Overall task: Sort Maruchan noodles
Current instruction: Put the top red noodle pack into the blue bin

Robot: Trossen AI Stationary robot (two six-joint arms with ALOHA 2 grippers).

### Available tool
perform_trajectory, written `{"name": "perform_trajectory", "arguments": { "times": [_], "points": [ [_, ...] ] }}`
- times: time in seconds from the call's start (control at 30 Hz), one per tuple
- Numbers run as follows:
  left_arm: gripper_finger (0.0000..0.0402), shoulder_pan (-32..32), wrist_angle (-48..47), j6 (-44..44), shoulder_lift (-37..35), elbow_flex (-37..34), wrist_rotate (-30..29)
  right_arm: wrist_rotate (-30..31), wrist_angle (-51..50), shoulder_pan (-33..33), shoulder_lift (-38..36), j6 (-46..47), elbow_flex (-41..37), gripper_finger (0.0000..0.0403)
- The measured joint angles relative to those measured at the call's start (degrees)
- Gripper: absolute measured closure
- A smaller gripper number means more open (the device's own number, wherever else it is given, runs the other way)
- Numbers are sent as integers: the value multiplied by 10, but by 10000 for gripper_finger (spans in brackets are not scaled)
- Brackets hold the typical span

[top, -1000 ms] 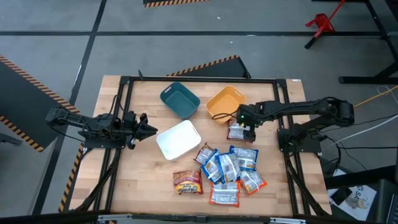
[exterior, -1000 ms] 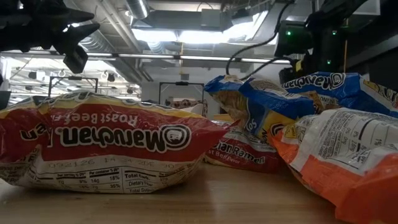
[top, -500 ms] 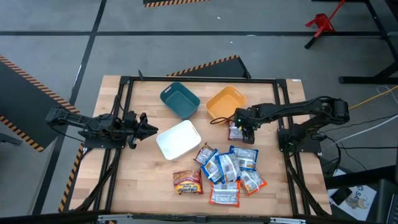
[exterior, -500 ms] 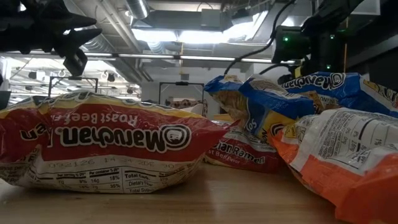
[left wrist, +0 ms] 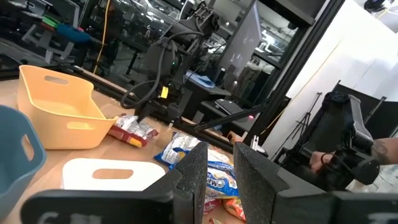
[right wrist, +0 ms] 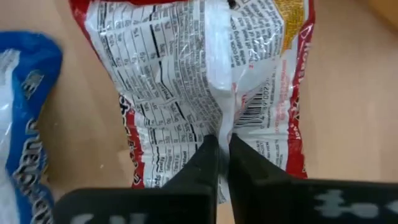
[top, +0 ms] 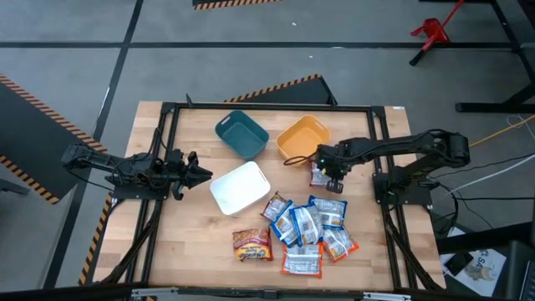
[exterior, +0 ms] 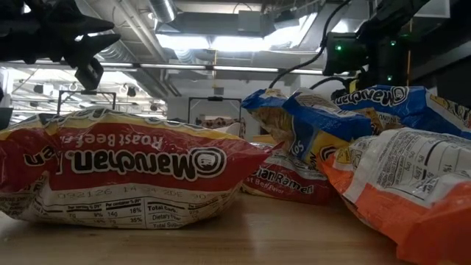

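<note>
Maruchan noodles packets [top: 305, 230] lie mostly in one heap on the wooden table [top: 192, 242], toward five o'clock from its centre in the high view. One brown packet [top: 252, 245] rests alone at the heap's nine o'clock side. Three bins stand across the middle and far part of the table: the white bin [top: 240, 187] near the centre, the teal bin [top: 242, 135] at its twelve o'clock, and the orange bin [top: 302, 139] at about one o'clock from the white bin.

My right gripper [right wrist: 222, 155] works on one red-and-white packet [top: 321, 174], which lies apart from the heap, at the heap's twelve o'clock and just beside the orange bin's near edge. In the right wrist view the two fingers are nearly together and they pinch the raised back seam of this packet, which lies with its nutrition label up. So I judge that the gripper has hold of the packet only by this thin fold.

My worry is the grip. The seam is slippery plastic and narrow, so it could slide out when I lift, and the packet would drop short of a bin. The orange bin's wall is also very near, so a low carry may catch on it.

My left gripper [top: 199, 173] waits near the table's nine o'clock edge, just beside the white bin. Its fingers [left wrist: 193, 171] stand only a little apart and hold nothing.
</note>
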Motion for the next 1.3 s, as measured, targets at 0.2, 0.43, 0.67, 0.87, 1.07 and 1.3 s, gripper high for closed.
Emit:
{"name": "perform_trajectory", "arguments": {
  "times": [0.2, 0.43, 0.67, 0.87, 1.07, 1.3],
  "points": [
    [328, 0, 1, 0, 0, 0, 0, -42, -75, 0, -33, 14, 39, 402],
    [328, 0, 1, 0, 0, 0, 0, -66, -115, 0, -81, 28, 90, 402],
    [328, 0, 0, 0, 0, 0, -7, -96, -16, 2, -92, 18, 82, 321],
    [328, 0, 0, 0, 0, 0, -9, -33, 82, 45, -92, 24, 23, 145],
    [328, 0, 0, -1, 0, 0, -38, 44, 155, 84, -92, 70, -76, 65],
    [328, 0, 0, -5, 0, 0, -82, 95, 303, 93, -94, 100, -165, 86]
  ]
}}
